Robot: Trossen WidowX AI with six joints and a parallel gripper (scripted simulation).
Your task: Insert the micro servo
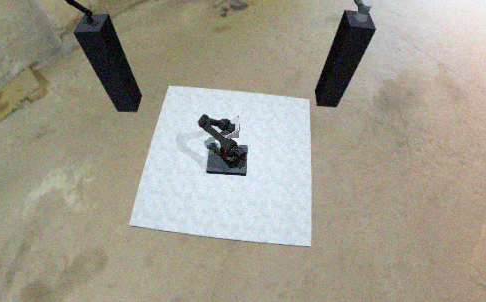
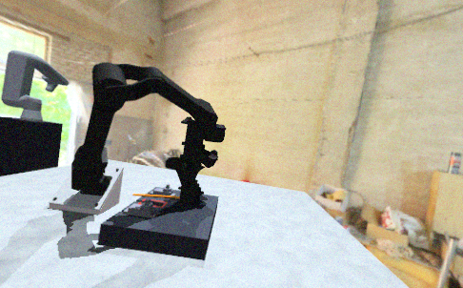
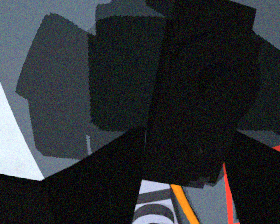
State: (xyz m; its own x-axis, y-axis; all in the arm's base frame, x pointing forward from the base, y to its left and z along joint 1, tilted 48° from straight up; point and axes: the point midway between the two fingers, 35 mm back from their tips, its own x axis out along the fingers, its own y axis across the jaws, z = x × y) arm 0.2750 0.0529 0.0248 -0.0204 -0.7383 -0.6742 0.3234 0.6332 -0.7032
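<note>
Black hand [image 1: 234, 161] [image 2: 191, 196] [image 3: 185, 139] clamped on the micro servo [image 2: 191, 192] [image 3: 203, 75], beside the red-edged pocket [image 2: 158, 204] [image 3: 228, 191]. Might tip and jam if held crooked, or pinch the orange cable [image 2: 157, 195] [image 3: 183, 202] under it going in.

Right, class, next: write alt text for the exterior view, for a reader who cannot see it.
A black robot arm reaches down over a dark deck on a pale surface, its gripper closed on a dark object; an orange strip and red outline show beside it.
</note>
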